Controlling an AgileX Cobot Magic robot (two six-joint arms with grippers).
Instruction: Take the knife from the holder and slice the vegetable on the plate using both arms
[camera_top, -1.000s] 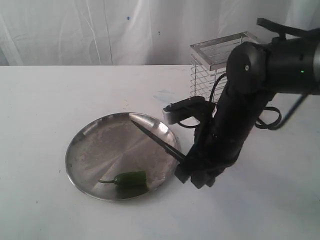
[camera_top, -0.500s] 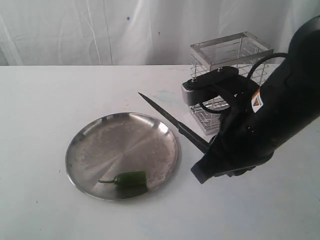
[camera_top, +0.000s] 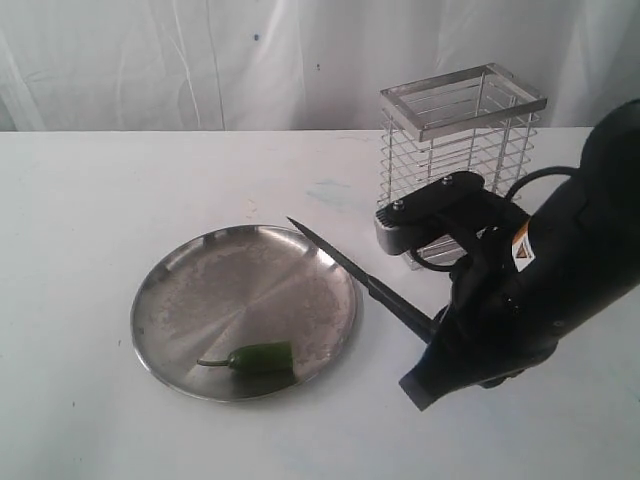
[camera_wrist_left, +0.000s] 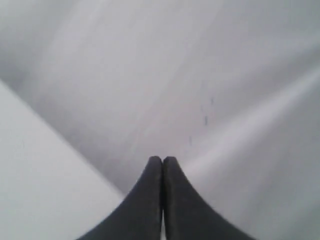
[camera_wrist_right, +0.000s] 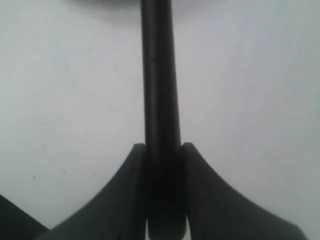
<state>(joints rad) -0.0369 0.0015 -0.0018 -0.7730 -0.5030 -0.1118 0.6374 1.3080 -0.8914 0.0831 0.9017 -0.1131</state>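
Just off the right edge of the plate (camera_top: 150, 300), the knife (camera_top: 350, 272) is out of the holder (camera_top: 455, 130) and carried by the right gripper (camera_wrist_right: 162, 152). Its two fingers are closed part-way against the sides of the black handle, clamping it between them. Gripping at the handle end leaves the whole blade free for cutting, which looks to be the reason for that hold. The knife's long axis runs on a slant across the outside camera's view: handle low and to the right by the right arm (camera_top: 560, 260), point up and to the left, about over the plate's far rim (how high above the metal I cannot tell). The chilli (camera_top: 262, 357) lies on the near part of the plate, stem to the left, well apart from the blade and roughly crosswise to it, so the knife must come nearer before any slice. The left gripper (camera_wrist_left: 162, 167) is pinched fully closed on nothing, with only blurred white before it, and is not parked but on the move, swinging round quickly.
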